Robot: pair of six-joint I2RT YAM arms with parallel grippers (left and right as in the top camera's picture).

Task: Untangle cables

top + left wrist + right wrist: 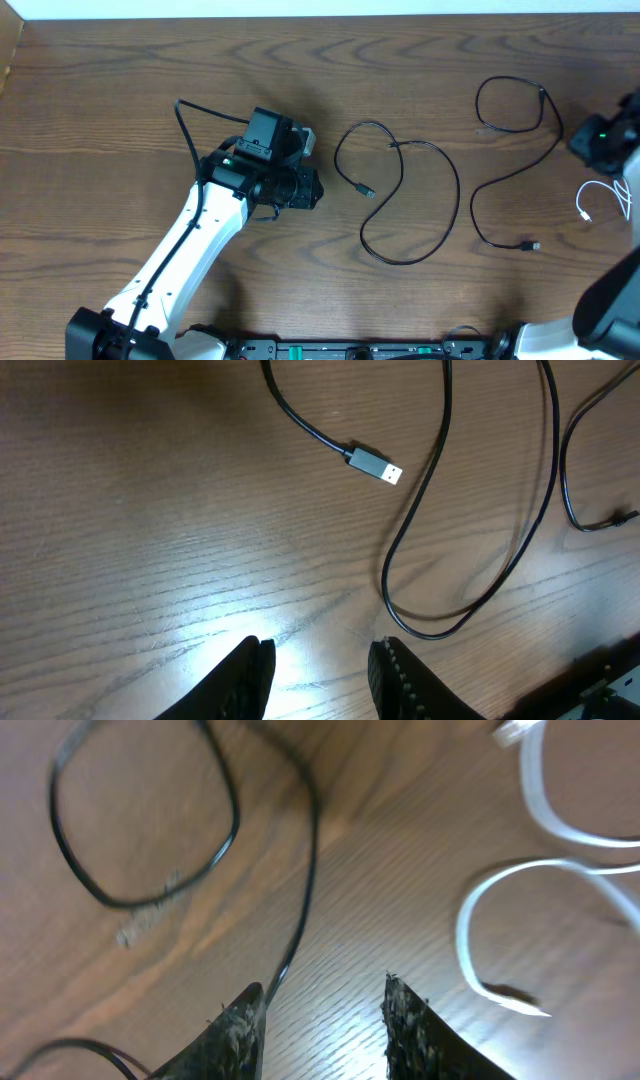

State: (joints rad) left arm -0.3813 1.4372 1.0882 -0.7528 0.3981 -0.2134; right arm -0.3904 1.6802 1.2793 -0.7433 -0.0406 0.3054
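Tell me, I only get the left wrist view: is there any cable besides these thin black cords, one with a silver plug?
Observer: Yes, a thin white cable lies at the brown wooden table's right edge.
Operator: Tangled with a black one?
Observer: Not visibly; the nearest thin black cable lies apart from it.
Operator: Right fingers holding anything?
Observer: No, the black right fingers stand open, nothing between them.

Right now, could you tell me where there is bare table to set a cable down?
Bare table: the stretch left of the left arm, and the far strip beyond the middle black cable. Crowded: the right side, with the second black cable, white cable and right gripper.
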